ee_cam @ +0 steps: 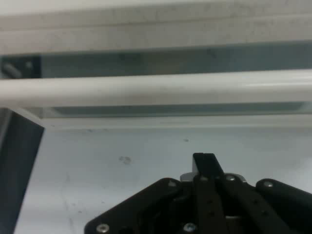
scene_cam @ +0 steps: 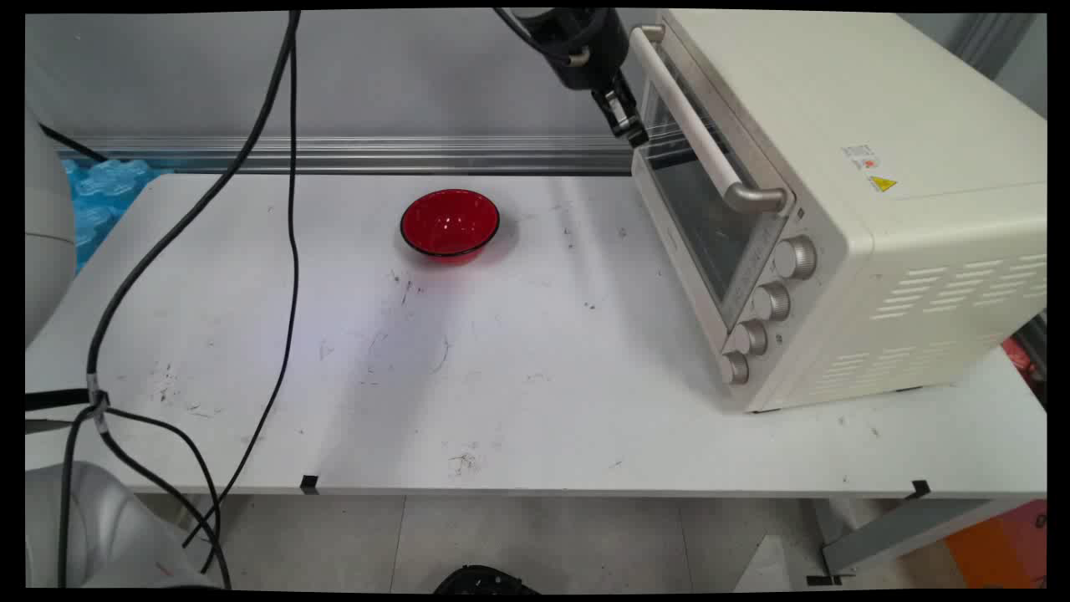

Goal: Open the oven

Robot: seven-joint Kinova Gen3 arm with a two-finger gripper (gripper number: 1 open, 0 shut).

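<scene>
Hanging from the top edge of the main view, our end effector (scene_cam: 629, 125) sits just beside the far end of the oven door, near the upper left corner of the glass. In the hand view our end effector (ee_cam: 204, 163) shows its fingers drawn together into one narrow black tip, so we read it as closed, with nothing between them. We see the tip close under the oven's long pale handle (ee_cam: 156, 88), which runs across that view, but we cannot tell whether it touches the door.

We see the cream toaster oven (scene_cam: 878, 209) standing on the right side of the white surface (scene_cam: 518, 385), its door shut, its handle (scene_cam: 698, 138) across the top of the glass, and four round knobs (scene_cam: 769, 303) in a column beside the door.

We also see a red bowl (scene_cam: 450, 224) upright on the surface, well apart to the left of the oven, and black cables (scene_cam: 284, 209) hanging down on the left.
</scene>
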